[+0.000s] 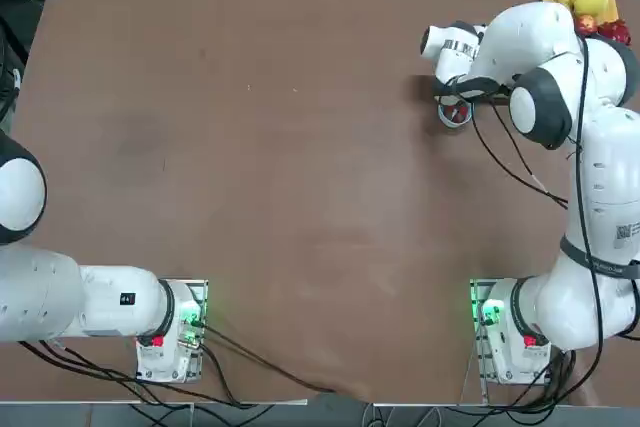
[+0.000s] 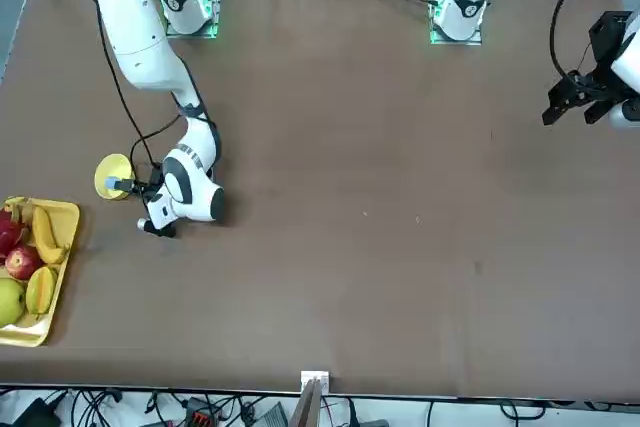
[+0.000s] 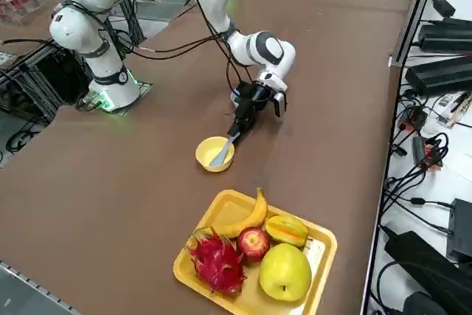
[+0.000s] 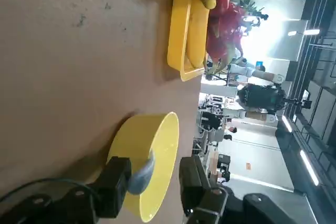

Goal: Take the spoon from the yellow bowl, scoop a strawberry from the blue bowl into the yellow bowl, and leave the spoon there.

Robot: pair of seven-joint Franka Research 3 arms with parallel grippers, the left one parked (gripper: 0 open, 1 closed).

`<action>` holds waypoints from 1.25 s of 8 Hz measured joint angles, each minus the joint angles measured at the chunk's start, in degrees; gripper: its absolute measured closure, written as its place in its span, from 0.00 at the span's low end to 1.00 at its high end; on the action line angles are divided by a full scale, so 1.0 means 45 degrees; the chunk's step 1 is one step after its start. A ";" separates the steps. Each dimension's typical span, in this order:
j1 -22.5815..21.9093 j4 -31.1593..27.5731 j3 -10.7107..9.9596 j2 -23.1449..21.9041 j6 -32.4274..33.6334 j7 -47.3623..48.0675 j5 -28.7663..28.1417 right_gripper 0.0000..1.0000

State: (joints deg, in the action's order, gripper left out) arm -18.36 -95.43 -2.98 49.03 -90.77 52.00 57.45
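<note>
The right pincer (image 4: 152,184) sits low at the yellow bowl (image 3: 214,153), near the table's far right corner. Its fingers (image 4: 116,182) are spread with the spoon (image 3: 223,150) handle between them, not pinched yet. The spoon leans in the bowl so its handle sticks out, easy to grab. The blue bowl (image 1: 455,115) waits just beside, mostly hidden under the arm.

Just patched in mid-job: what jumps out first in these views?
The right tool sits low at the yellow bowl, its fingers either side of the spoon handle that juts over the rim. Just beyond the bowl, at the table edge, a yellow tray holds a banana, apple, dragon fruit and other fruit. The blue bowl is half hidden under the arm.
</note>
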 joint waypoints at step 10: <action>-0.0095 0.0057 0.0000 0.0003 0.0043 0.0001 0.0000 0.58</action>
State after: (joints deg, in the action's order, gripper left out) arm -18.79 -95.18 -2.98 49.05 -90.58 52.00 57.45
